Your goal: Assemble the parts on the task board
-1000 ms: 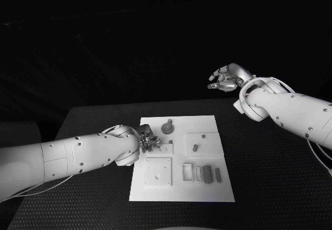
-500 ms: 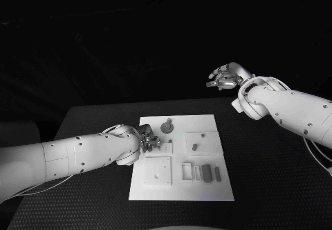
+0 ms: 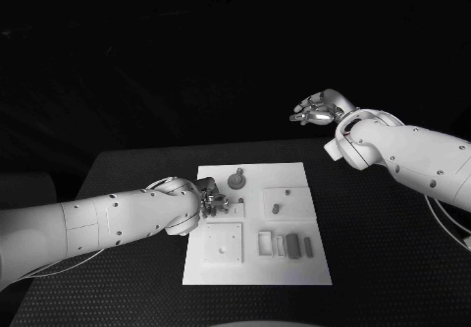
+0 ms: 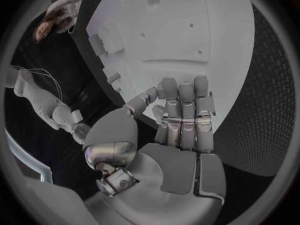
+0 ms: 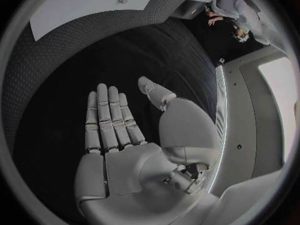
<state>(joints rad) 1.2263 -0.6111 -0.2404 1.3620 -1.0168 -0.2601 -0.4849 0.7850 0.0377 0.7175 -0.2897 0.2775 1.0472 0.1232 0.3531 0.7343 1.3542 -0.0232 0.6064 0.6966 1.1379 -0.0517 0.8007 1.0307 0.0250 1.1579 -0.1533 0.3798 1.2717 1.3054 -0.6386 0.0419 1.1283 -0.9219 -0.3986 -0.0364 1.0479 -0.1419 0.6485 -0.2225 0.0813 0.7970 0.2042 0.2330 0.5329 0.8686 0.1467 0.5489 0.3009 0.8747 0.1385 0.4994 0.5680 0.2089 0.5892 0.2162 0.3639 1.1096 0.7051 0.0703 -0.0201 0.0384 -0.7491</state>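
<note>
The white task board (image 3: 295, 269) lies in the middle of the black table. A round grey part (image 3: 237, 181) sits near its far edge, a small grey peg (image 3: 277, 209) in a square recess, and grey bars (image 3: 293, 245) by a slot near the front. My left hand (image 3: 214, 201) rests on the board's left side, fingers bunched together over it; in the left wrist view the fingers (image 4: 184, 110) lie side by side above the board (image 4: 187, 30) and hide whatever is beneath them. My right hand (image 3: 316, 109) hangs high beyond the board's far right, fingers spread and empty (image 5: 115, 130).
A square white plate (image 3: 224, 242) with small holes sits on the board's near left. Black dimpled table (image 3: 393, 259) surrounds the board on all sides. The board's corner (image 5: 81, 7) shows far from my right palm.
My right hand has barely moved, but has opened wider. My left hand has stayed on the board's left side with barely any movement.
</note>
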